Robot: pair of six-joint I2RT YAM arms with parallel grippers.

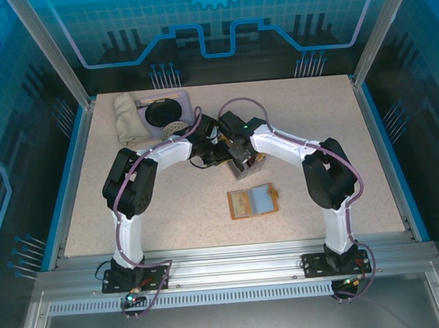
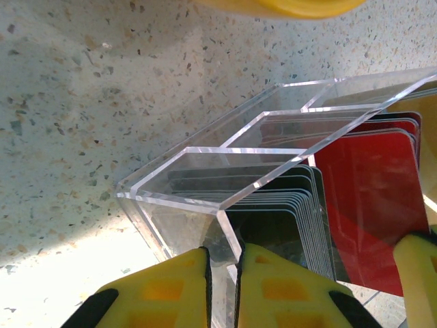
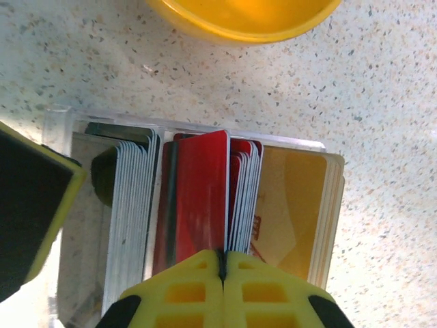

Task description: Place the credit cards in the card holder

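- Both arms are folded in like elbows: the left arm [image 1: 133, 182] climbs the left side of the overhead view and bends right, the right arm [image 1: 327, 174] mirrors it, and the wrists nearly meet just above the middle of the table [image 1: 170, 213].
- The left gripper [image 2: 222, 280] points down at the clear tray [image 2: 205, 152]. Its chunky yellow fingers [image 2: 171, 290] are pinched on one thin wall of it, with just the plastic edge between them.
- The right gripper [image 3: 222, 277] has its yellow pads squeezed together on the near edge of a red card [image 3: 198, 191]. That card stands taller than its neighbours in the tray's middle slot.
- The tray looks like glassy acrylic, with sharp corners and see-through dividers. From the right wrist I see a pack of dark cards with silvery-white edges [image 3: 133, 205] in the left slot, red ones in the middle and glossy beige-gold cards [image 3: 293, 205] on the right, all on edge.
- A smooth, round yellow-orange bowl [image 3: 246, 17] sits just past the tray, at the top of that frame.
- The card holder [image 1: 253, 201] lies open and flat below the grippers, a bit right of centre. It's tan leather with a pale blue panel on its right half, and nothing is touching it.
- The tabletop is speckled beige, kind of a stone-look laminate.
- At the upper left of the overhead view there's a crumpled cream cloth [image 1: 128, 118] beside a lavender box with rounded corners [image 1: 171, 109].
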